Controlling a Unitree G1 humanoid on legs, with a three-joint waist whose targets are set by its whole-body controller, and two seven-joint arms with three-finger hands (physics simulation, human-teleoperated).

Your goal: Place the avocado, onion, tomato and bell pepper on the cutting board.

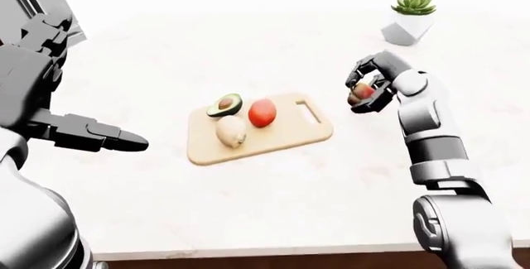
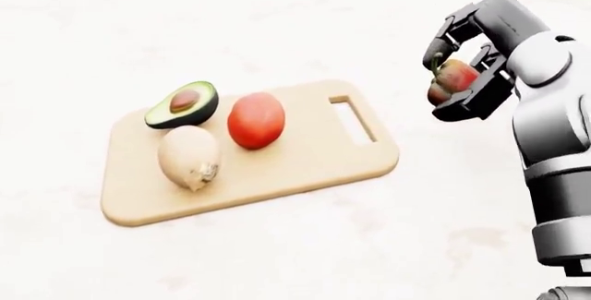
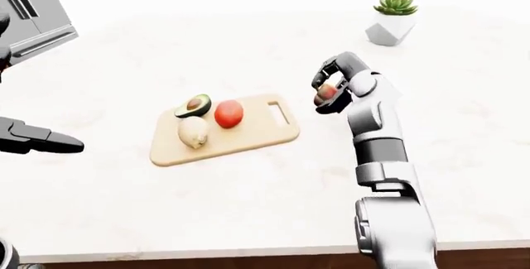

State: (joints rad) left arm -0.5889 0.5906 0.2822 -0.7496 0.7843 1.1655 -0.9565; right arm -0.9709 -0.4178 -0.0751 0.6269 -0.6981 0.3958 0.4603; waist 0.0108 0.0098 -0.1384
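A wooden cutting board (image 2: 305,165) lies on the pale counter. On it are a halved avocado (image 2: 182,105), a pale onion (image 2: 188,156) and a red tomato (image 2: 256,120). My right hand (image 2: 459,71) is shut on a red bell pepper (image 2: 452,80) and holds it above the counter, just right of the board's handle end. My left hand (image 1: 116,138) hovers at the left of the left-eye view, well left of the board, fingers extended and empty.
A small succulent in a white pot (image 1: 408,19) stands at the top right of the left-eye view. A grey appliance (image 3: 33,8) sits at the top left. The counter's near edge (image 1: 290,250) runs along the bottom.
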